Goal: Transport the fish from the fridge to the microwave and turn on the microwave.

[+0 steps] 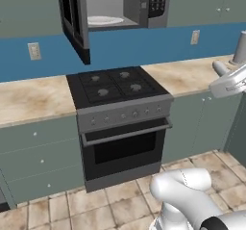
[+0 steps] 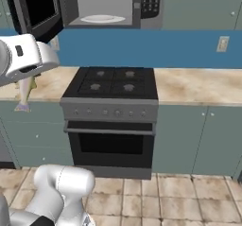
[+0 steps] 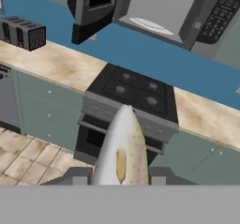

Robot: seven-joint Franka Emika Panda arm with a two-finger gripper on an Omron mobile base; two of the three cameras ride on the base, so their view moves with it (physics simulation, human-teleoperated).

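Jaws clamped on the fish point(image 3: 123, 148), which hangs tail-down in the air over the floor, in front of the stove point(image 2: 113, 83). Microwave point(image 2: 106, 5) door open, turntable point(image 2: 100, 18) bare.

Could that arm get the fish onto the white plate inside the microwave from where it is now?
Probably yes. The microwave door is swung open, the turntable is bare, and nothing stands between it and the fish hanging from the gripper, though it must rise.

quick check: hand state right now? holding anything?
Hand: closed on the fish, which hangs from it in front of the stove; the microwave door is open.
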